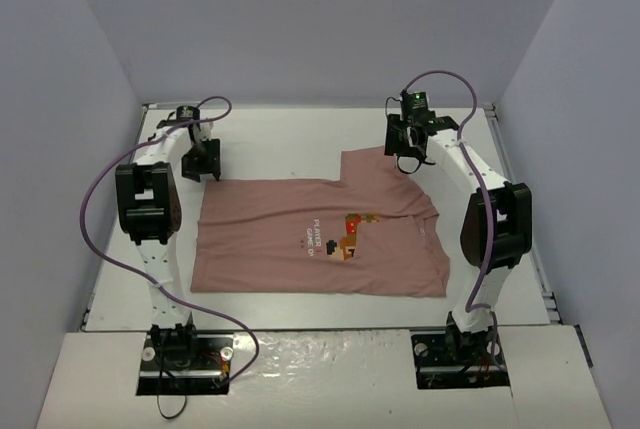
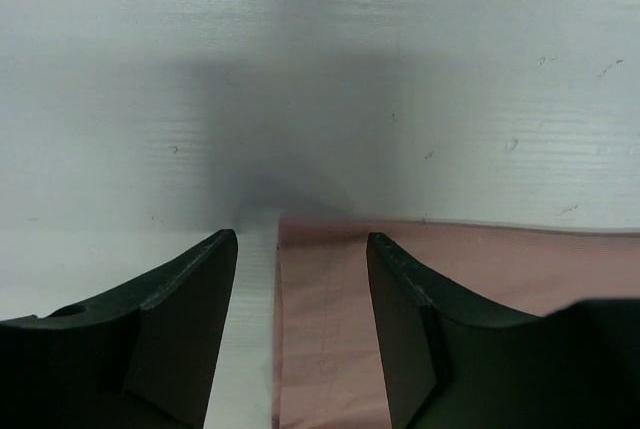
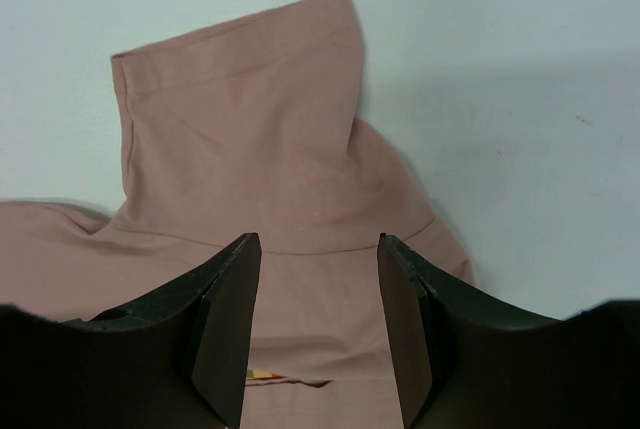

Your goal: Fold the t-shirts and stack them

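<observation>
A dusty-pink t-shirt (image 1: 300, 234) with a small pixel-art print (image 1: 352, 234) lies flat on the white table (image 1: 300, 139), one sleeve (image 1: 375, 171) sticking out toward the back. My left gripper (image 1: 203, 164) is open just above the shirt's far left corner; in the left wrist view the shirt's edge (image 2: 330, 319) lies between its fingers (image 2: 185, 319). My right gripper (image 1: 405, 149) is open above the sleeve; in the right wrist view the sleeve (image 3: 240, 119) and shoulder seam show beyond its fingers (image 3: 225, 319). Neither gripper holds cloth.
Grey walls (image 1: 90, 79) close in the table on the left, back and right. The purple cables (image 1: 95, 209) loop beside each arm. Bare table shows behind the shirt and along its left side (image 2: 250, 329).
</observation>
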Controlling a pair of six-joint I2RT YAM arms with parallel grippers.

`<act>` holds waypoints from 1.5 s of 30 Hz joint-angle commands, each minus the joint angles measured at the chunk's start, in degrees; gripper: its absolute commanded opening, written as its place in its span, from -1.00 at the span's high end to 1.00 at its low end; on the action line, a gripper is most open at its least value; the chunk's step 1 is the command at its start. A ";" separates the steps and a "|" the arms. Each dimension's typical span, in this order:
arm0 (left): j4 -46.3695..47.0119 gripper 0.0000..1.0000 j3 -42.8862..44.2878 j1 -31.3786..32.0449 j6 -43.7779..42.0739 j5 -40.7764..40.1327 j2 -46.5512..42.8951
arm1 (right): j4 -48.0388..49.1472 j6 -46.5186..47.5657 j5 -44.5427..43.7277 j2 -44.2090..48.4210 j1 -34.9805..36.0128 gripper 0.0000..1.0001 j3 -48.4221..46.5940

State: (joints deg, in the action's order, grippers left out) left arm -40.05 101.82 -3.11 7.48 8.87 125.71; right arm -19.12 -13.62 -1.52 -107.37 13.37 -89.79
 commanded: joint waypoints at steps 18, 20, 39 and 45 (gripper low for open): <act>-1.00 1.00 -0.87 2.23 -3.78 -1.15 0.12 | 1.66 1.51 2.12 -2.20 -0.48 0.05 -0.01; -0.96 1.00 -0.18 2.15 -3.67 -1.57 -0.37 | 2.03 1.63 3.67 -4.21 -0.96 0.05 -1.92; -1.07 1.00 1.45 2.59 -0.80 -1.14 -1.43 | 4.60 12.29 9.04 -25.85 -4.96 0.18 -22.71; -1.01 1.00 1.29 2.57 -0.45 -0.27 -0.60 | 6.61 12.66 13.07 -29.92 -5.83 0.18 -25.84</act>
State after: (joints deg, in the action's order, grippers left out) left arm -40.57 101.30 -0.75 6.24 8.51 125.95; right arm -15.46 -2.60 7.77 -136.70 8.25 -111.72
